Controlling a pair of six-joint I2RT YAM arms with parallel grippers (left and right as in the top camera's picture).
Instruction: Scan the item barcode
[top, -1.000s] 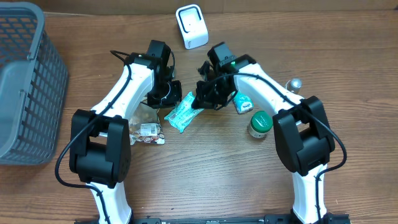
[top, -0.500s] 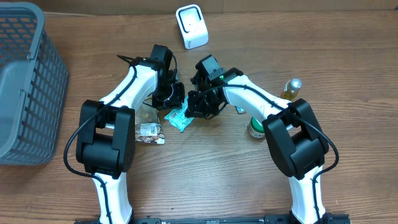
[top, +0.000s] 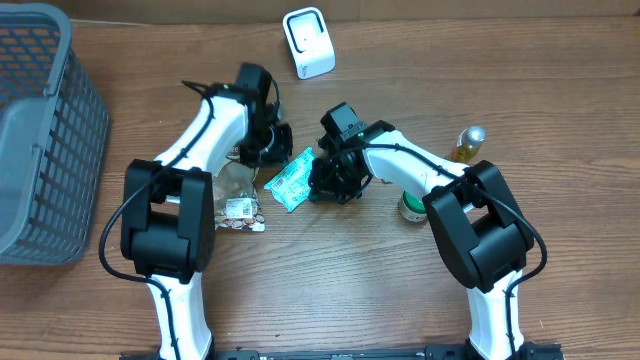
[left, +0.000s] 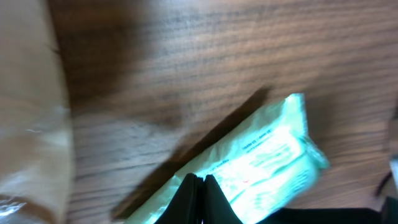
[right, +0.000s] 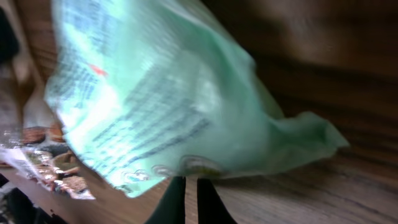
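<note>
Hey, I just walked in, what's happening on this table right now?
Two robot arms are working a green packet in the middle of the wooden table, which is meant to have its barcode scanned. The left hand and right hand are both shut, with their tips at the packet from either side. Whether either one pinches it is unclear. The white scanner stands apart at the far edge, so nothing has been scanned yet.

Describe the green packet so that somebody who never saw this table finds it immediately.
Start from the white scanner at the far edge of the table and come straight toward the near edge. The first loose item there is the mint-green packet, flat, with dark print. The bag beside it is see-through, and the jar nearby is round.
</note>
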